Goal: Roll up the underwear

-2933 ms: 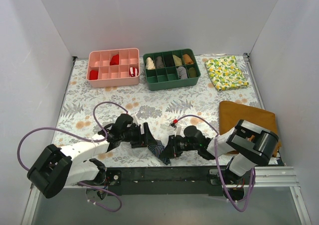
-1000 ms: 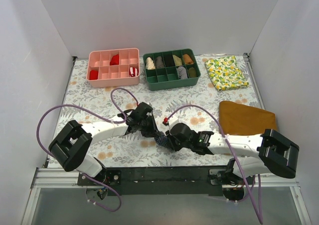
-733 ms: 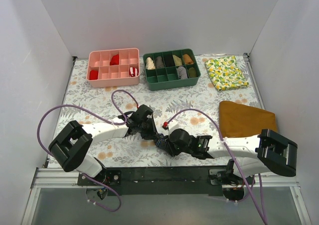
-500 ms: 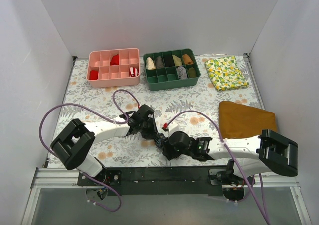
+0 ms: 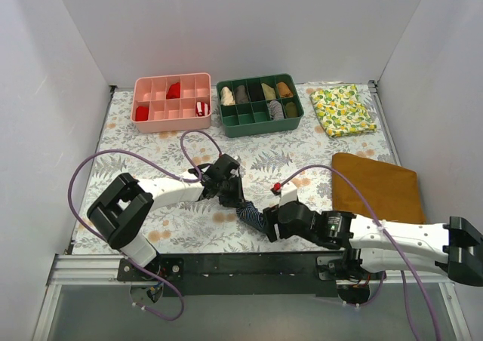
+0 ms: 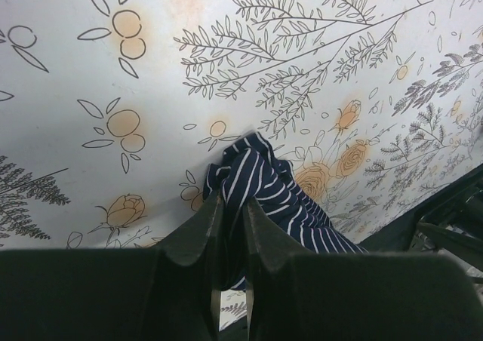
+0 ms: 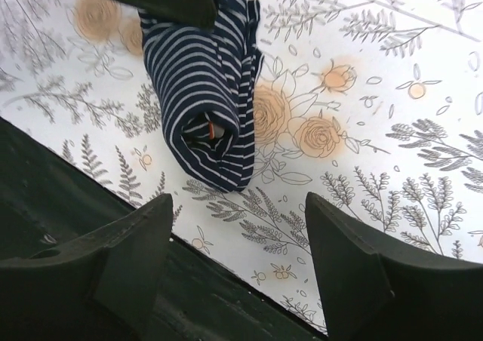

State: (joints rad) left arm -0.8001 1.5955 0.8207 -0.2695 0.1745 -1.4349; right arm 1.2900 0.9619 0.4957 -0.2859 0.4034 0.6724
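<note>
The underwear (image 5: 249, 216), navy with thin pale stripes, lies as a narrow roll on the floral table near the front edge. My left gripper (image 5: 229, 198) is shut on its far end; in the left wrist view the striped cloth (image 6: 264, 194) runs out from between the pinched fingers (image 6: 202, 228). My right gripper (image 5: 273, 228) stands open just right of the roll's near end, holding nothing. In the right wrist view the rolled end (image 7: 207, 145) shows its spiral, ahead of the spread fingers (image 7: 136, 254).
A green tray (image 5: 259, 121) and a pink tray (image 5: 172, 118) of rolled items stand at the back. A lemon-print cloth (image 5: 343, 109) lies back right, a mustard-brown cloth (image 5: 373, 186) at the right. The black front rail (image 5: 249, 269) runs close in front of the roll.
My right gripper has opened, let go of the roll and drawn back to the right. The left gripper has closed on the roll and shifted slightly right.
</note>
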